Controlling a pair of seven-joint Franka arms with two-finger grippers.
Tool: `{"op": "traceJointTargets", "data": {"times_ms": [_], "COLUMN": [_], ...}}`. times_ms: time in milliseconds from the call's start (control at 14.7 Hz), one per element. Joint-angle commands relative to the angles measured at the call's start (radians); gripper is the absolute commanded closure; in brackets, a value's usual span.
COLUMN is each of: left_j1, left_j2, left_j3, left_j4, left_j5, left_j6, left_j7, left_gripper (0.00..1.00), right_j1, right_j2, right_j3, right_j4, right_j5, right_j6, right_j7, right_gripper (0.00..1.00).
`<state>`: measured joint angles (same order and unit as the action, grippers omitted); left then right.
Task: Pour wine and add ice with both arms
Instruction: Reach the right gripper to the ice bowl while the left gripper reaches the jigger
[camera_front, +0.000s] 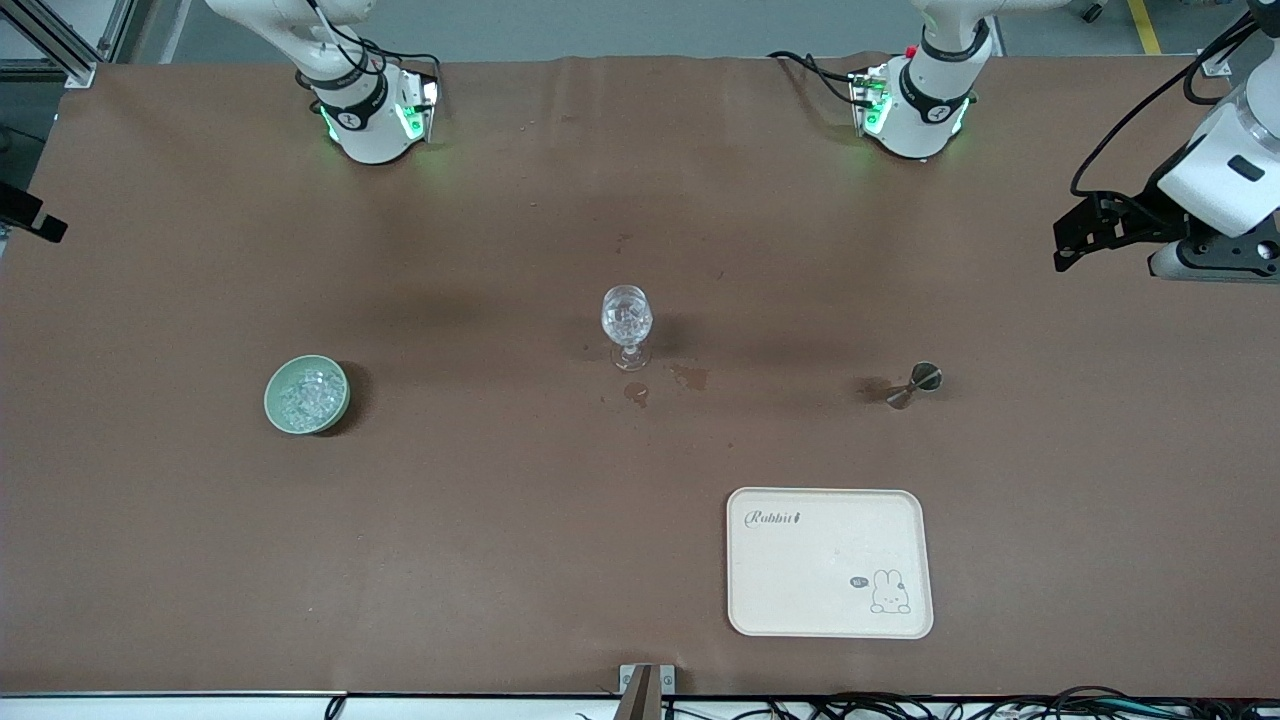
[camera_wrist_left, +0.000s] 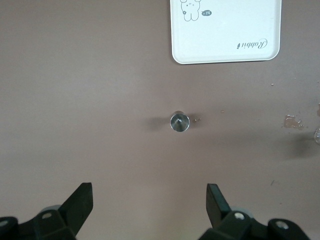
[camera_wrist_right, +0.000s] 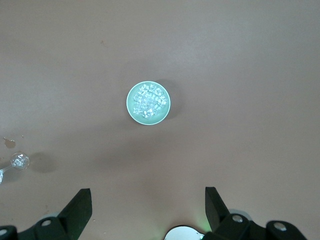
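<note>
The jigger (camera_front: 914, 384) is standing upright on the brown table (camera_front: 500, 540) toward the left arm's end, with a dark wet patch (camera_front: 874, 389) just beside it. The left wrist view is presenting the jigger (camera_wrist_left: 179, 121) end-on as a small round silver disc, so its hourglass outline is showing only in the front view. The stemmed glass (camera_front: 627, 326) is standing upright near the table's middle, with clear chunks inside the glass and two small spill marks (camera_front: 662, 385) on the table just nearer the front camera. The pale green bowl (camera_front: 307, 394) is sitting toward the right arm's end, filled with the ice (camera_front: 306, 393) (the right wrist view is resolving the individual chunks (camera_wrist_right: 149, 102) more clearly). The cream tray (camera_front: 829, 561) is lying nearer the front camera than the jigger.

The left gripper (camera_wrist_left: 149, 202) is hanging high over bare table near the jigger, fingers spread wide and holding nothing. The right gripper (camera_wrist_right: 148, 206) is hanging over bare table near the bowl, likewise spread wide and empty; the front view is showing part of it at the left edge.
</note>
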<state>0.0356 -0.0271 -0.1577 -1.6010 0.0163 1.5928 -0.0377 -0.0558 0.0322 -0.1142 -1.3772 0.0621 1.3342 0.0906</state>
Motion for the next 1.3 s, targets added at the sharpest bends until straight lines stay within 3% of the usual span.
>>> {"op": "traceJointTargets", "data": {"times_ms": [0, 205, 341, 545, 818, 955, 1227], "left_j1": [0.0, 0.006, 0.036, 0.078, 0.102, 0.116, 0.253], "left_j2": [-0.005, 0.024, 0.106, 0.194, 0.289, 0.338, 0.505], "left_j3": [0.001, 0.006, 0.018, 0.02, 0.018, 0.021, 0.021], "left_j4": [0.016, 0.068, 0.121, 0.125, 0.102, 0.075, 0.073], "left_j5": [0.005, 0.008, -0.005, -0.022, -0.036, -0.125, -0.364], "left_j6": [-0.028, -0.034, -0.034, -0.033, -0.039, -0.036, -0.027], "left_j7": [0.015, 0.012, 0.024, 0.016, -0.253, -0.361, -0.433], "left_gripper": [0.0, 0.0, 0.0, 0.0, 0.0, 0.0, 0.0], "right_j1": [-0.004, -0.006, -0.006, -0.007, -0.004, -0.001, 0.005], "right_j2": [-0.011, -0.009, -0.009, -0.009, 0.012, 0.018, 0.026], "right_j3": [0.005, 0.011, 0.014, 0.018, 0.018, 0.019, 0.047], "right_j4": [-0.014, -0.014, -0.014, -0.014, -0.045, -0.113, -0.333], "right_j5": [-0.01, -0.013, -0.01, -0.01, -0.002, -0.001, -0.002], "right_j6": [0.003, -0.007, -0.009, -0.015, 0.012, 0.089, 0.305], "right_j7": [-0.019, -0.019, -0.017, -0.017, -0.054, -0.061, -0.1], "right_gripper": [0.0, 0.0, 0.0, 0.0, 0.0, 0.0, 0.0]}}
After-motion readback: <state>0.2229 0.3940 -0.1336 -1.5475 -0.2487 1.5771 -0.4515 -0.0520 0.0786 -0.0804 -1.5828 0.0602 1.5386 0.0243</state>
